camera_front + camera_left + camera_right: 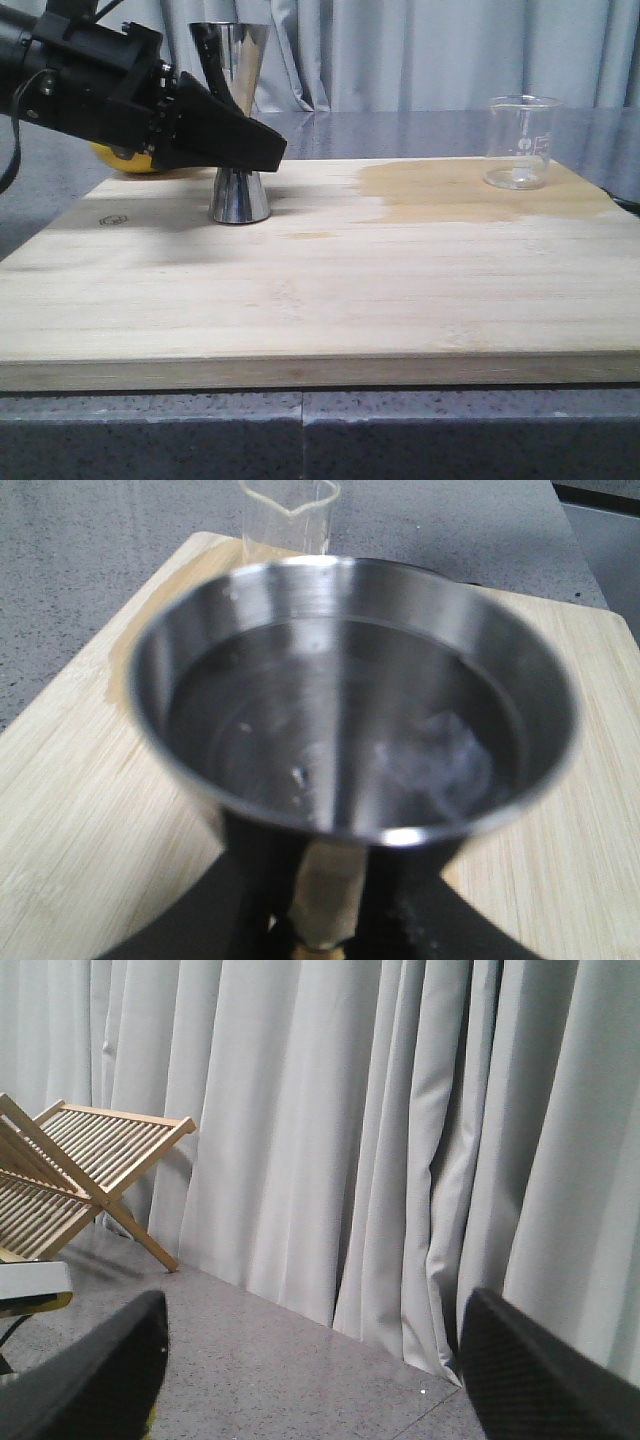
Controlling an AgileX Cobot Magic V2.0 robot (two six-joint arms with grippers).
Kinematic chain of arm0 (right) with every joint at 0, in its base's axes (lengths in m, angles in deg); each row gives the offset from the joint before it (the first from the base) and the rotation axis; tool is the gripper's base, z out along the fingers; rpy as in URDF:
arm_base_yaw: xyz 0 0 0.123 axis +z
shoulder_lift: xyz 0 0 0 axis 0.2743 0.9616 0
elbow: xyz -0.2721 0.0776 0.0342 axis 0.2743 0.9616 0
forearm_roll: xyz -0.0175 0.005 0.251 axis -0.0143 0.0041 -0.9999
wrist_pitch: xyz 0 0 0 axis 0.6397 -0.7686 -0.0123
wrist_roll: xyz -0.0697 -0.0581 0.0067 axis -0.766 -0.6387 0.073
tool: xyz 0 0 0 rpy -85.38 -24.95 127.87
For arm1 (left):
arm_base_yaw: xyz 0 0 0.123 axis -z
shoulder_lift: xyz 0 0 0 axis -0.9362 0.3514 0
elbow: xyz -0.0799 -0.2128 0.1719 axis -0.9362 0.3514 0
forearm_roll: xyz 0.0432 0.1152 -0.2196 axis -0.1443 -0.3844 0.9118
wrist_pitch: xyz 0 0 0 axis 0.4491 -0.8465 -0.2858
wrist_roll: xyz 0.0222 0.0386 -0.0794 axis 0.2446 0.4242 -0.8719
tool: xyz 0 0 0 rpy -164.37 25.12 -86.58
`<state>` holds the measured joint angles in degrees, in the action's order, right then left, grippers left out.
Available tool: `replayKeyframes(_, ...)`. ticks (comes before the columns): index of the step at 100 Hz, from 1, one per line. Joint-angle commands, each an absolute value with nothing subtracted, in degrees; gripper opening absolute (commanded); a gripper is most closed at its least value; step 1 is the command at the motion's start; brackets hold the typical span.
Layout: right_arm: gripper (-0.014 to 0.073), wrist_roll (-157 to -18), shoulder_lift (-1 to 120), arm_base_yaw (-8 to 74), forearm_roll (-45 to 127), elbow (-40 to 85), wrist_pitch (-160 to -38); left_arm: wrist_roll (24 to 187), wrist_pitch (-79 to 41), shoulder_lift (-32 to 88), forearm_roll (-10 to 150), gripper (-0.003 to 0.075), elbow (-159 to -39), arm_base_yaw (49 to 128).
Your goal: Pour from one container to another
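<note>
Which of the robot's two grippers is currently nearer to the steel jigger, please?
Left. The left gripper is at the jigger's waist, its fingers either side of it. The right gripper is away from the board, facing the curtain.

Upright steel jigger (238,110) holds liquid; glass beaker (520,142) stands empty.

The cutting board (320,290) is bare across its whole near half and through its middle, so a gripper could pass freely along the near edge and between the two vessels, which stand well apart. Toward the far left corner the steel jigger (238,125) stands upright with the left gripper (243,143) and its arm reaching in from the left at its waist, blocking that side. The glass beaker (520,142) stands alone near the far right corner.
</note>
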<state>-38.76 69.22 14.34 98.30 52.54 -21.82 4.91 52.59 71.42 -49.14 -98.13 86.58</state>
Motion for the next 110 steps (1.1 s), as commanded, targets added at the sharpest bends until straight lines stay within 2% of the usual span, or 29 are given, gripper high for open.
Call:
replayKeyframes(1,0.0544,-38.9,67.8,14.0,96.3,51.3,-18.7,4.7,52.1,70.3,-47.6,0.012,-99.2,86.5)
replayKeyframes(54,0.0544,-38.9,67.8,14.0,96.3,51.3,-18.7,4.7,52.2,70.3,-47.6,0.0122,-99.2,86.5)
replayKeyframes(76,0.0544,-38.9,67.8,14.0,96.3,51.3,-18.7,4.7,52.6,70.3,-47.6,0.0193,-99.2,86.5)
replayKeyframes(110,0.0544,-38.9,67.8,14.0,96.3,51.3,-18.7,4.7,53.1,70.3,-47.6,0.0198,-99.2,86.5)
